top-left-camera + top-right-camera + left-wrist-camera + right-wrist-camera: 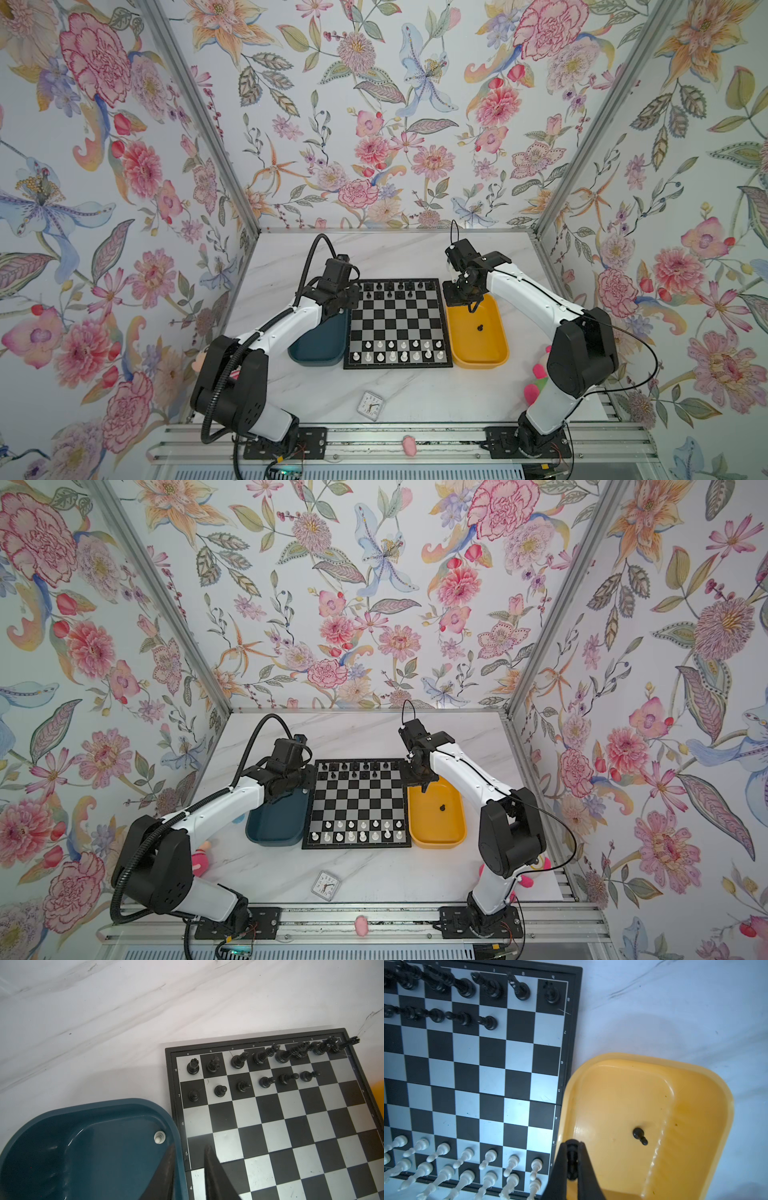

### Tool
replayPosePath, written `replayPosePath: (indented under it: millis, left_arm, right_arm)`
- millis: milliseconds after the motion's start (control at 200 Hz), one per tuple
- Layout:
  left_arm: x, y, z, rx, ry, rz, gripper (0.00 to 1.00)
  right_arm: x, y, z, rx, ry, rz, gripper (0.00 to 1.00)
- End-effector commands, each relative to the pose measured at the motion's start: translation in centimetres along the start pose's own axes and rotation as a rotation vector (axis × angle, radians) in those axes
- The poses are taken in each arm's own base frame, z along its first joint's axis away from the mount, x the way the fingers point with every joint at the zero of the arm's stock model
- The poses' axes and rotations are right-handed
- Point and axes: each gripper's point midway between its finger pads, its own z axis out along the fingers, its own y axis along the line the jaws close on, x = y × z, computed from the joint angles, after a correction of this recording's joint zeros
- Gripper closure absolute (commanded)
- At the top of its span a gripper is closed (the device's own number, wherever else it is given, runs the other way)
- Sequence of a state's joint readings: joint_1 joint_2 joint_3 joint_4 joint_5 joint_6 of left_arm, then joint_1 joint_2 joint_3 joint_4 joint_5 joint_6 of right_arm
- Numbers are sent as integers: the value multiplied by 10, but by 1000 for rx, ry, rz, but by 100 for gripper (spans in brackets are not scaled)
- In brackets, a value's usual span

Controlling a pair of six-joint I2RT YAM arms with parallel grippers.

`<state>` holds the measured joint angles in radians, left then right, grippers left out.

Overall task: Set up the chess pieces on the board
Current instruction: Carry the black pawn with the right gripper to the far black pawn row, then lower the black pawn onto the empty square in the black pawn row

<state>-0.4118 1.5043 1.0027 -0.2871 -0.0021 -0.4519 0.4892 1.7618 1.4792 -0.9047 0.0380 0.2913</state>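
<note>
The white marble-patterned surface (415, 257) carries the chessboard (397, 328) at its middle. A dark teal tray (316, 345) lies against the board's left edge and a yellow tray (478, 345) against its right. A small square clock (371, 405) lies nearer the front, and a pink plush toy (536, 380) lies at the right edge.

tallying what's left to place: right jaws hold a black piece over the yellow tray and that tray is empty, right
Not quite: the yellow tray is not empty. It holds one black pawn, as the right wrist view shows. The rest stands: the right jaws hold a black piece over it.
</note>
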Motion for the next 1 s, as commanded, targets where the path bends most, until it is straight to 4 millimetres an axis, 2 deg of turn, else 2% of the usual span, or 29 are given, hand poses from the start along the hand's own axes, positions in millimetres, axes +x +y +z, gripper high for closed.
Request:
replayPosePath:
  millis: [0,480,996]
  left_arm:
    - [-5,3,-7,16,-26,0,72]
    - [-4,10,-5,18,-24,-16,72]
    - [-2,15,1,16,-7,-25,72]
  right_arm:
    - [0,7,5,17,49,-45,92]
    - [-38,43,49,-25,78,-96,93]
    - [-57,54,85,-17,92,-103,93]
